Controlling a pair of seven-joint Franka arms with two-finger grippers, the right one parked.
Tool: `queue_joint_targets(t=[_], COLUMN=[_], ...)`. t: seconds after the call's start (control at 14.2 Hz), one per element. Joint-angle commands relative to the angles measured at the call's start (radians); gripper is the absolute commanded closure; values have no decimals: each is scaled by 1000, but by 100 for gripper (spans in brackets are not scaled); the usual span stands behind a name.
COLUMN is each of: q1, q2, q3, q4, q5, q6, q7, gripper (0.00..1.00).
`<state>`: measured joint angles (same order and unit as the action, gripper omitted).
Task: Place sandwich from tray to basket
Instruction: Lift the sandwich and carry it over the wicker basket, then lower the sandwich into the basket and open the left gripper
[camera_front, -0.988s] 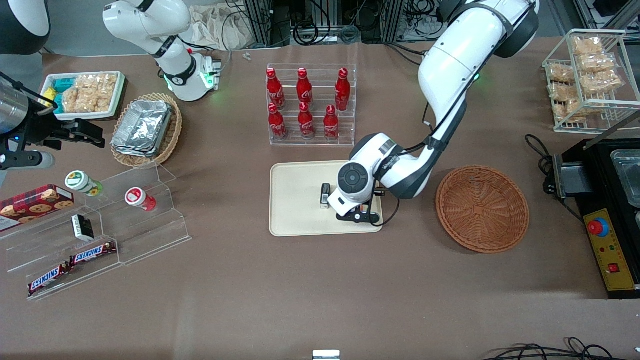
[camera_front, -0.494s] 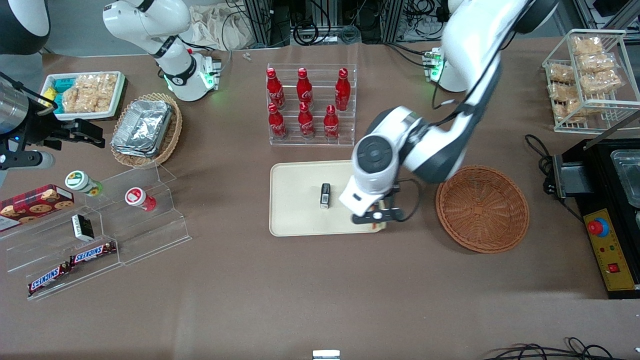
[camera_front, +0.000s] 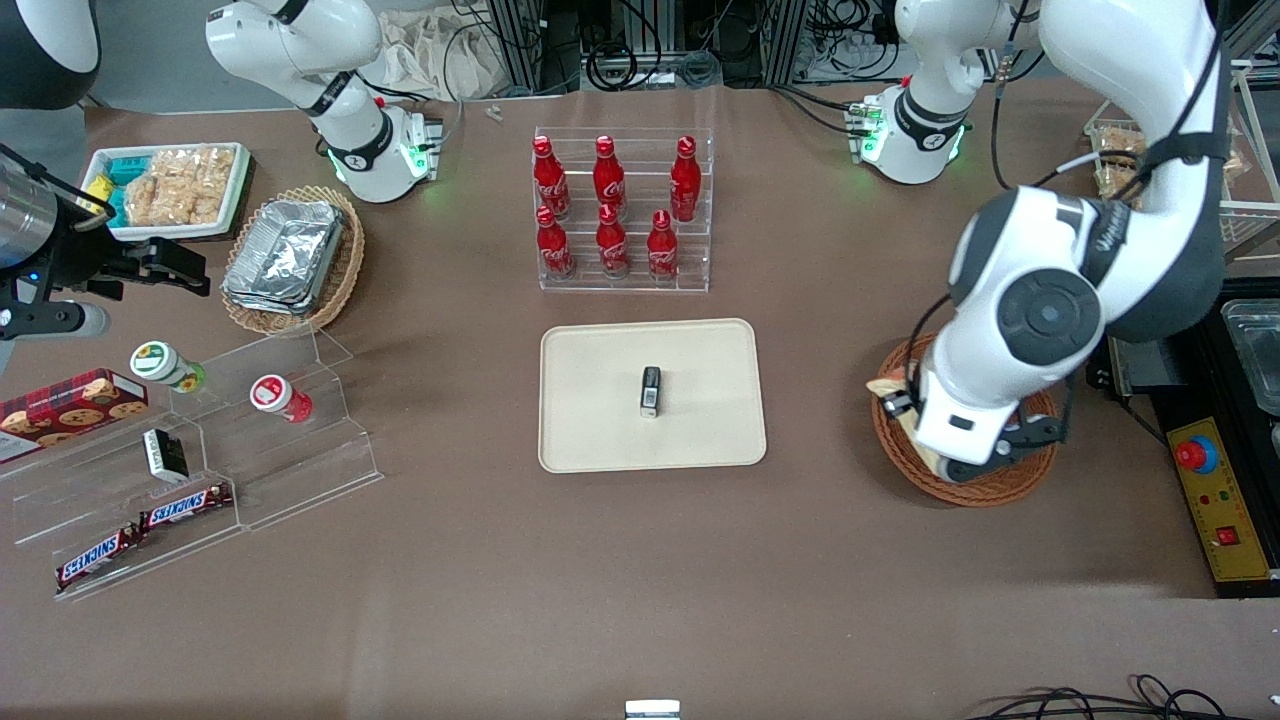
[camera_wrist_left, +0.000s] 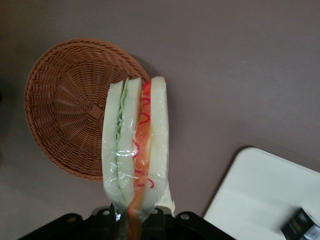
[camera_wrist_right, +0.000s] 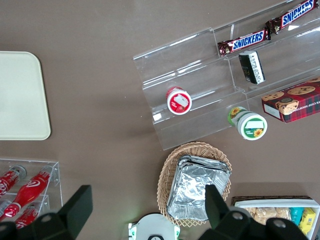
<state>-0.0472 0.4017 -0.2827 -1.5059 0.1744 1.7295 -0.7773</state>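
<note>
Wrapped sandwich (camera_wrist_left: 132, 145) is being held over wicker bskt (camera_wrist_left: 60, 100) edge by L gripper (camera_front: 901, 403), jaws closed partway, w/ 1 end clamped.

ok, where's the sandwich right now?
The left wrist view shows the sandwich held by the gripper, over the rim of the brown basket, on the side toward the white tray.

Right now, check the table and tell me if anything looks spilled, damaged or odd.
I see nothing spilled or damaged. Slightly odd, perhaps: a small black box lies on the cream tray, which seems meant for food. The gripper holds the wrapped sandwich over the basket's rim, normal for this task.
</note>
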Motion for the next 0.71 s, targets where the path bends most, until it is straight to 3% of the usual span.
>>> queue_joint_targets(t=[0.0, 0.35, 0.49, 0.64], q1=[82, 242, 276, 285], q2=[-17, -4, -6, -1], q3=[-12, -10, -10, -10], q4=[-130, -354, -450, -462], q5=[-12, -3, 11, 5], q6=[97, 332, 460, 469], q7=[-25, -19, -26, -52], gripper=[100, 100, 100, 100])
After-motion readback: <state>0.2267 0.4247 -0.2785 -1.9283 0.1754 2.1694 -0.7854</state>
